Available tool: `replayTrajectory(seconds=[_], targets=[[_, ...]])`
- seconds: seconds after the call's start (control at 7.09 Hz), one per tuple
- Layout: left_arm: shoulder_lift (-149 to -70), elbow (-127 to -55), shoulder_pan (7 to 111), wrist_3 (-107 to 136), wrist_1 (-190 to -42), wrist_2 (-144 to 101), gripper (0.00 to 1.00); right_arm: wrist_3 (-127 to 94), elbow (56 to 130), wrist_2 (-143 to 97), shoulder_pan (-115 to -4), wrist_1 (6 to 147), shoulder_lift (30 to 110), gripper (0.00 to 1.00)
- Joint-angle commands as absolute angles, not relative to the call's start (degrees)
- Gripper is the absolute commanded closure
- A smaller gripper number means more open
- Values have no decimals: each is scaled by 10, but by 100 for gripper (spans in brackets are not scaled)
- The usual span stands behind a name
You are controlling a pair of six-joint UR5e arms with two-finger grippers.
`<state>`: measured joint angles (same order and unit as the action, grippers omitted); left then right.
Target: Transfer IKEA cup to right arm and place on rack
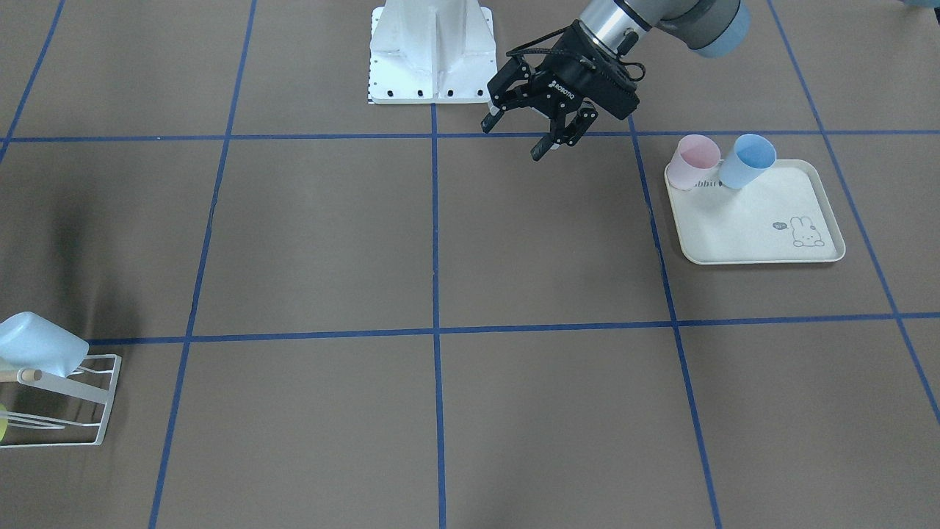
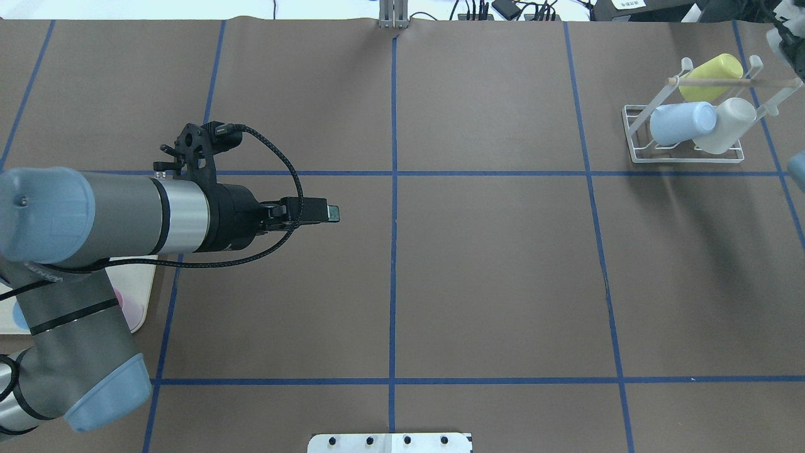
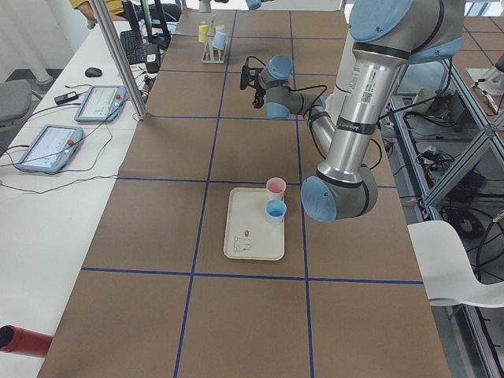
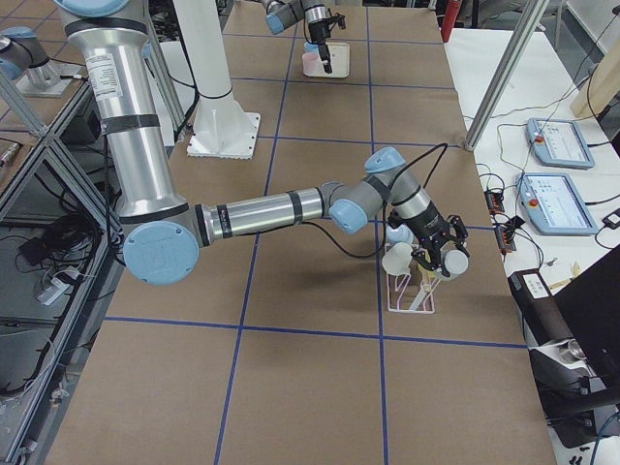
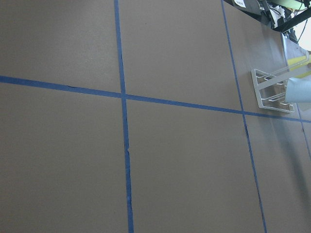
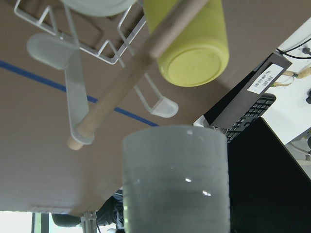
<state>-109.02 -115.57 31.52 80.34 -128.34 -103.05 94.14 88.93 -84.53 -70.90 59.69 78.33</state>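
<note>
Cups (image 2: pixel 682 123) on rack (image 2: pixel 659 95), two cups (image 1: pixel 747 162) on tray (image 1: pixel 742 235), close together.

On my screens the worktop (image 2: pixel 490 270) reads as flat brown, ruled into big squares by blue tape lines (image 2: pixel 394 251). The rack (image 2: pixel 635 135) is white wire with a pale wooden dowel (image 2: pixel 723 81), and on it sit a yellow cup (image 2: pixel 710 75), a pale blue cup (image 2: pixel 682 123) and a white cup (image 2: pixel 732 123). The tray (image 1: pixel 742 228) is cream with a small grey line-drawn rabbit (image 1: pixel 806 231) and carries a pink cup (image 1: pixel 692 162) and a blue cup (image 1: pixel 747 162), while the left arm (image 2: pixel 119 214) is silver-grey with pale blue joint caps, its end effector (image 1: pixel 514 139) black with white lettering, its braided cable (image 2: pixel 295 182) black.
</note>
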Motion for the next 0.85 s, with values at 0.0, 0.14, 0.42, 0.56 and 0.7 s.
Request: replayTrajectory(seconds=[0.0, 0.14, 0.42, 0.56, 0.7], targets=[[-1085, -1156, 315, 804, -1285, -1029, 0, 968, 868, -825, -702, 593, 781, 100], [-1085, -1158, 315, 804, -1284, -1029, 0, 966, 867, -824, -700, 592, 781, 100], [-1083, -1161, 315, 804, -1284, -1029, 0, 964, 862, -776, -679, 597, 769, 100], [-1083, -1163, 315, 803, -1285, -1029, 0, 965, 846, -773, -673, 590, 767, 100], [-1083, -1165, 315, 804, -1285, -1029, 0, 966, 841, -766, -671, 590, 767, 100]])
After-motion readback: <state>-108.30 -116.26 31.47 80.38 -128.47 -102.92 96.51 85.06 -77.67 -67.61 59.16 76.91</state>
